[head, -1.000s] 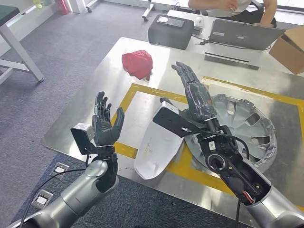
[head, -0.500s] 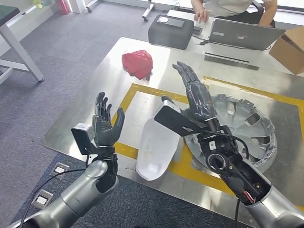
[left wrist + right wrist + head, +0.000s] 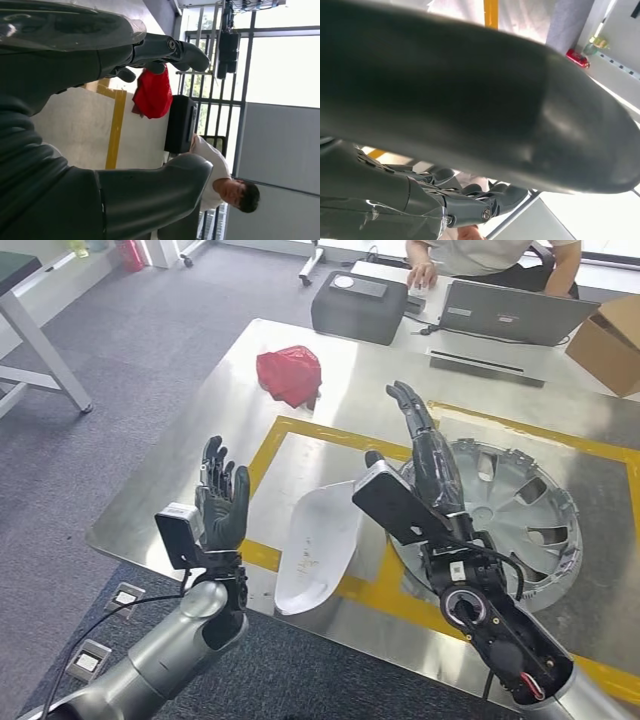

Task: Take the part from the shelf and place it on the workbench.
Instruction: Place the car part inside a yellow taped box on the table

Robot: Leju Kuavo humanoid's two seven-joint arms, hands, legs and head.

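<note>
The white curved part lies flat on the steel workbench, across the yellow line near the front edge. My right hand hovers to its right, over the silver wheel cover, fingers straight and apart, holding nothing and clear of the part. Off the part's left, my left hand stands raised at the bench's front edge, palm toward the part, fingers apart and empty. The left wrist view has that hand with its fingers spread. The right wrist view has the right hand's thick thumb across the frame.
A red cloth lies at the back left of the bench. Behind it stand a black case, a laptop and a cardboard box. A person sits at the far side. Grey carpet lies to the left.
My right hand has moved right, off the part and over the wheel cover. The part has slid left and settled flat. My left hand has turned slightly.
</note>
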